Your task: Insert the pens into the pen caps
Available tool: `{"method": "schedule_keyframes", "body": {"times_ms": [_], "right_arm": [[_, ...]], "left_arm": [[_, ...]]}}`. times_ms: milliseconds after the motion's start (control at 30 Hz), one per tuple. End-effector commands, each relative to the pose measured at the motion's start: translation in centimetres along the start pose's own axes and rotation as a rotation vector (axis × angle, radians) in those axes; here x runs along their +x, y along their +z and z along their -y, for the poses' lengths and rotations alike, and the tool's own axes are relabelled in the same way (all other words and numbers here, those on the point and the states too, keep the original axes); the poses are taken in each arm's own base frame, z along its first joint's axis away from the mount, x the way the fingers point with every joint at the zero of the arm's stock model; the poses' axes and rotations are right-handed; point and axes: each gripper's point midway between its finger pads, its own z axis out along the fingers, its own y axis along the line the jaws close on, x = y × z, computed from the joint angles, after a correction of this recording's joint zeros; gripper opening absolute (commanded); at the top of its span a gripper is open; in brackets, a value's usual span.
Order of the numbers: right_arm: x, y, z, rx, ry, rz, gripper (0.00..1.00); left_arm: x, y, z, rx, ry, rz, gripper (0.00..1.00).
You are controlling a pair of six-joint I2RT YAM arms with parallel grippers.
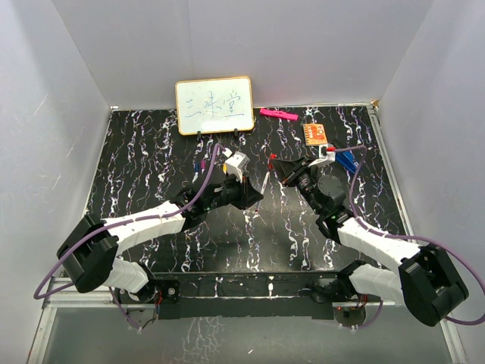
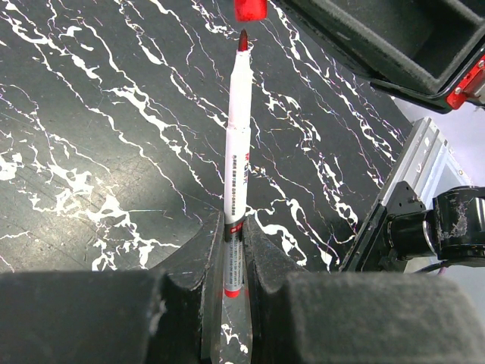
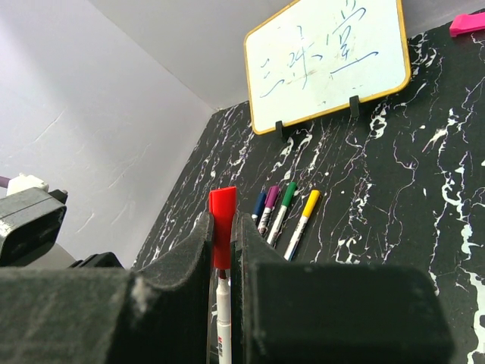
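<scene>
My left gripper (image 2: 233,227) is shut on the rear end of a white pen (image 2: 236,152) with a red tip. The pen points away from it toward a red cap (image 2: 250,9). My right gripper (image 3: 223,243) is shut on that red cap (image 3: 221,227), open end toward the pen (image 3: 223,311). The tip sits right at the cap's mouth. In the top view the two grippers meet at mid-table, left (image 1: 256,194) and right (image 1: 282,168), with the white pen between them. Several capped pens, blue (image 3: 259,205), purple (image 3: 269,205), green (image 3: 282,206) and yellow (image 3: 303,220), lie side by side.
A small whiteboard (image 1: 214,105) stands at the back. A pink bar (image 1: 278,114), an orange card (image 1: 316,133) and a blue object (image 1: 346,159) lie at the back right. The capped pens (image 1: 201,165) lie left of my left wrist. White walls enclose the mat.
</scene>
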Motion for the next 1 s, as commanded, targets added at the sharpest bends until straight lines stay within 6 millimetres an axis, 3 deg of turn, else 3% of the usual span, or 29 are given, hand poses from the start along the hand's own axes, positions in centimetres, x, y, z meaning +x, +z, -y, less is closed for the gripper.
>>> {"method": "schedule_keyframes", "body": {"times_ms": [0, 967], "right_arm": [[-1.2, 0.1, -1.5, -0.060, 0.009, 0.048, 0.00], [-0.2, 0.0, -1.4, -0.062, 0.011, 0.034, 0.00]], "left_arm": [[-1.7, -0.4, 1.1, 0.027, 0.013, 0.052, 0.00], [-1.8, -0.6, 1.0, 0.017, 0.005, 0.060, 0.00]]}}
